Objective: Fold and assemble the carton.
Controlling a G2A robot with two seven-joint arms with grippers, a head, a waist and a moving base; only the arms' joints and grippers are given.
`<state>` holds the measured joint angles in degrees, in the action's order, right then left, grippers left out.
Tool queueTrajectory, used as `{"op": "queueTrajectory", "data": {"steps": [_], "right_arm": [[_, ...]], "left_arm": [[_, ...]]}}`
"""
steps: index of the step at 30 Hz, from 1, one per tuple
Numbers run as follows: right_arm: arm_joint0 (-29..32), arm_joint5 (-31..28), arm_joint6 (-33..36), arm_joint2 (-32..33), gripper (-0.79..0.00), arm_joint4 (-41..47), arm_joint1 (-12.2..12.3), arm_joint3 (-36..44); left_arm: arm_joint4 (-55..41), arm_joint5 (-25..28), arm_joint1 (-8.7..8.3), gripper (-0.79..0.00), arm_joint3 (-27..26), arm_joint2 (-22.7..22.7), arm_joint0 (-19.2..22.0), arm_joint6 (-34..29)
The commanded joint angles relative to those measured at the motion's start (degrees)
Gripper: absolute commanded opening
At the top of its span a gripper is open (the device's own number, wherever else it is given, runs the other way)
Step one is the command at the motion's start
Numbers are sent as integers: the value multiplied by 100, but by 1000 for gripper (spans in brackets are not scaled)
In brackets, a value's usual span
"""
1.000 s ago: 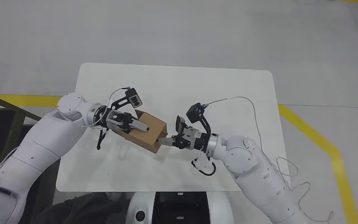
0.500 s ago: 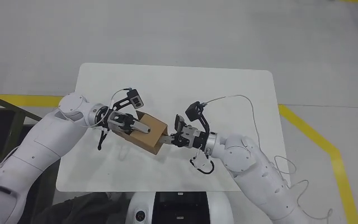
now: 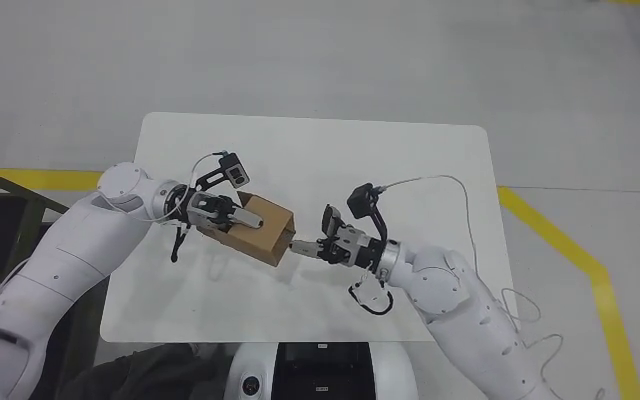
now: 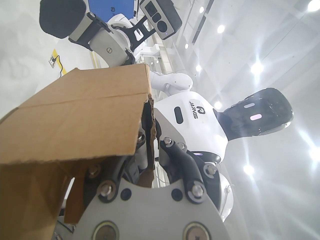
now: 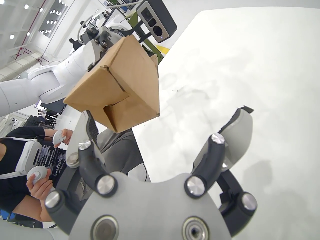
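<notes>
A brown cardboard carton [image 3: 258, 228], box-shaped and lying at a slant, was held up off a white, round-cornered desk [image 3: 400, 160]. It was positioned over the left half of the desk, about midway between its near and far edges, and between the two arms.

The left end effector [image 3: 231, 217] was closed on the carton at its left end. In the left wrist view, a ragged, torn-edged cardboard wall was seen pinched between the fingers. A plain side panel with one long crease was seen stretching away from the camera.

The right end effector [image 5: 162, 121] was spread wide open, and nothing was held in it. It was placed at the carton's right end. In the right wrist view, that end was seen to be closed by interlocked flaps, each tucked under the next. One of the fingers [image 5: 84, 129] was seen just beside the lower corner of that closed end, with its tip partly hidden behind the cardboard. Whether it touched the carton could not be told. The other finger was well apart from the carton, over bare desk.

From above, the tip of the right end effector was seen right at the carton's right-hand end.
</notes>
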<state>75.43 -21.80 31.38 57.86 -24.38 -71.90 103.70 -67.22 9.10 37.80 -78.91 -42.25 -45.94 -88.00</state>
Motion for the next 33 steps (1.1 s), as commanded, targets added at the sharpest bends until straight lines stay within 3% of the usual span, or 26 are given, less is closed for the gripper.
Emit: {"op": "queueTrajectory", "data": {"steps": [1, 11, 30, 33], "right_arm": [[83, -123, -8, 81, 0, 97, 23, 62], [277, -855, 175, 366, 0, 770, 124, 117], [277, -855, 175, 366, 0, 770, 124, 117], [301, -943, 114, 443, 0, 945, 131, 23]], "left_arm": [[-54, -76, -23, -785, -66, 84, 49, 0], [28, -276, -188, -785, -134, 868, 545, 0], [28, -276, -188, -785, -134, 868, 545, 0], [-292, -520, -172, -785, 88, 917, 610, 0]]}}
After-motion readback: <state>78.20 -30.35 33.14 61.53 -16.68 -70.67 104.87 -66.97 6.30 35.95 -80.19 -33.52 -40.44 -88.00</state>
